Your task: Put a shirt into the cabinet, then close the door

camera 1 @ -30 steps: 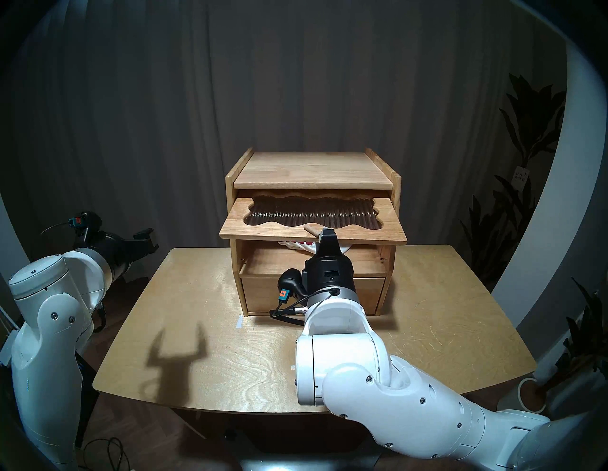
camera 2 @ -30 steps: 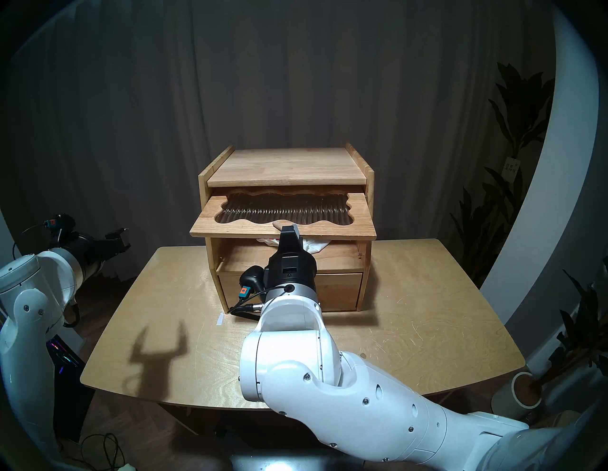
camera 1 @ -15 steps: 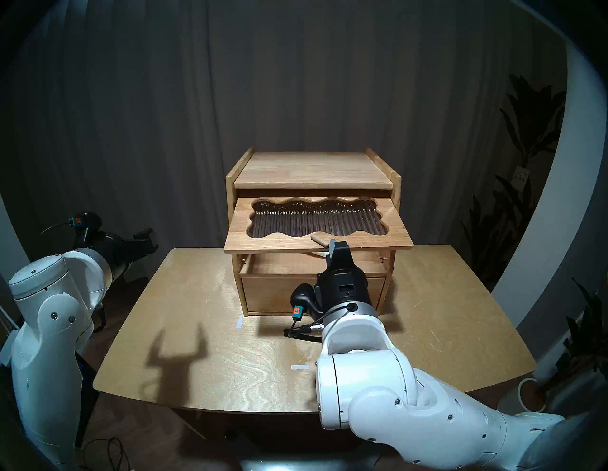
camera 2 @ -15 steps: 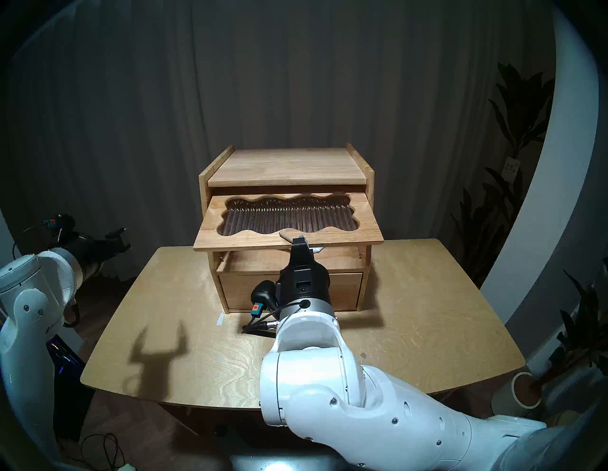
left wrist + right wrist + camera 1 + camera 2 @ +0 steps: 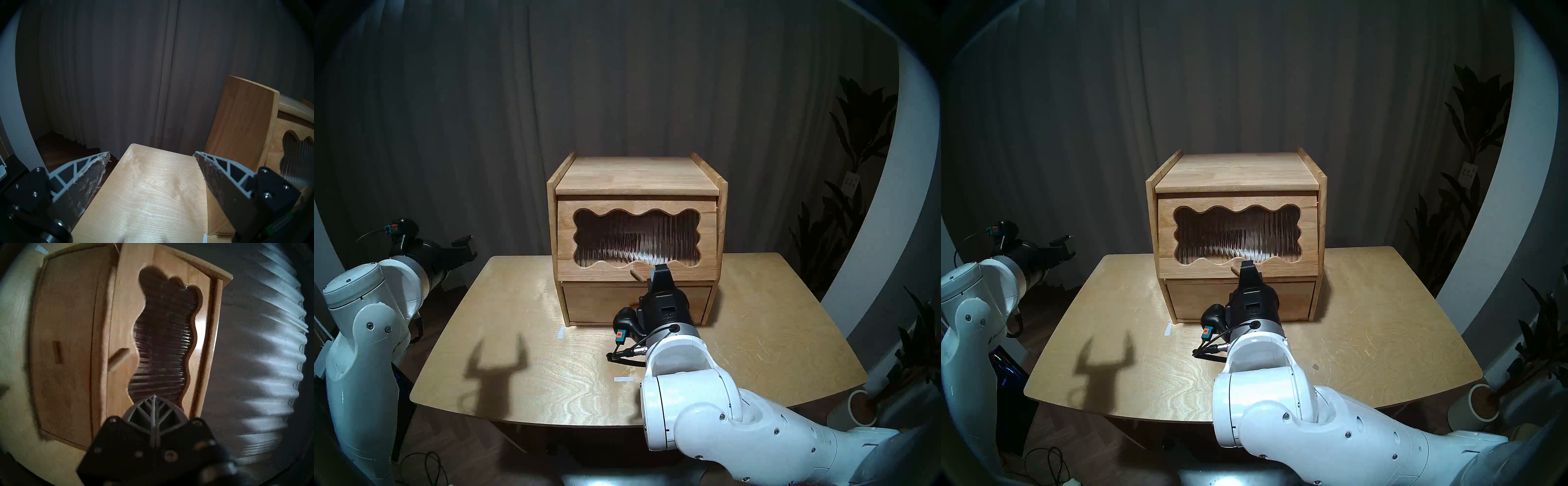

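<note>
Standing on the table (image 5: 524, 305), the cabinet (image 5: 636, 173) is seen with its door (image 5: 566, 237) hanging down flat over the front. A pale shape, likely the shirt (image 5: 641, 249), is seen blurred behind the ribbed window. The left gripper (image 5: 152, 154) is held wide open and empty, well off to the side. The right gripper (image 5: 154, 396) is squeezed tight with nothing in it, just beside the peg knob (image 5: 638, 275). A soft push low on the door should be given so it sits flush. No words can be read anywhere.
</note>
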